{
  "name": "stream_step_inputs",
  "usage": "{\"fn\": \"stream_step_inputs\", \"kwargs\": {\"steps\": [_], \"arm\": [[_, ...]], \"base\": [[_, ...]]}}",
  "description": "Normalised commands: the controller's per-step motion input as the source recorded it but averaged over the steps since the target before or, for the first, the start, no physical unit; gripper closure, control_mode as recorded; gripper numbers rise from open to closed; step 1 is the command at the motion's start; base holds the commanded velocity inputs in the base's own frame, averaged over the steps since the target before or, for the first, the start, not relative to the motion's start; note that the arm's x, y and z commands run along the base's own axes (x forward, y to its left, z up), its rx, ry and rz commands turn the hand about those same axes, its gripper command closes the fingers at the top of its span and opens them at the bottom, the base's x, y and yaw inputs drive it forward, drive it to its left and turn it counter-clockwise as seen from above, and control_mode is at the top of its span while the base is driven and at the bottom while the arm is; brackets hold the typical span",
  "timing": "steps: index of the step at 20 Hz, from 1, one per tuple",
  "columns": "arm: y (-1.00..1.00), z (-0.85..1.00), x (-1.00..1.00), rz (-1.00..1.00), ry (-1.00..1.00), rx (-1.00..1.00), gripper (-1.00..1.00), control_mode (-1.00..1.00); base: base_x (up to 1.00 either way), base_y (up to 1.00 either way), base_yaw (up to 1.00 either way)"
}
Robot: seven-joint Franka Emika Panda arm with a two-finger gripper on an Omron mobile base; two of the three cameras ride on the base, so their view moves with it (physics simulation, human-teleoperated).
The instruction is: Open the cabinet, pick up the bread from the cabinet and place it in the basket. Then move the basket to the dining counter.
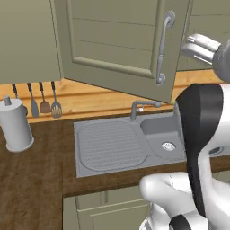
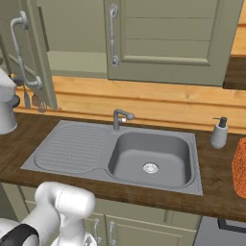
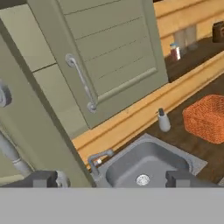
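**Cabinet: left door ajar, right door shut**

The cabinet hangs above the sink. Its left door stands swung outward; its bar handle runs top to bottom along the free edge. In the hand view the gripper sits at the open door's edge. The finger tips stand well apart with nothing between them: jaws released. The door's handle lies just beside the left tip, cut off by the frame edge.

The right door is shut ahead of the jaws, its handle lengthwise along the door.

The basket rests on the worktop to the right of the jaws, beyond the soap bottle, long axis along the worktop, cut off by the frame. The cabinet interior is too little exposed to make out contents.
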Motion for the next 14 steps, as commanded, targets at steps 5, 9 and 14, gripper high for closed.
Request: {"fn": "stream_step_inputs", "kwargs": {"steps": [5, 9, 14], "arm": [[-1.00, -0.69, 0.12, 0.15, 0.17, 0.76, -1.00, -1.00], [-0.69, -0.79, 0.50, 0.25, 0.37, 0.85, -1.00, -1.00], [0.18, -0.75, 0.68, 0.23, 0.26, 0.62, -1.00, -1.00]], "base": [[0.00, 0.00, 0.00], [0.00, 0.00, 0.00], [0.00, 0.00, 0.00]]}}
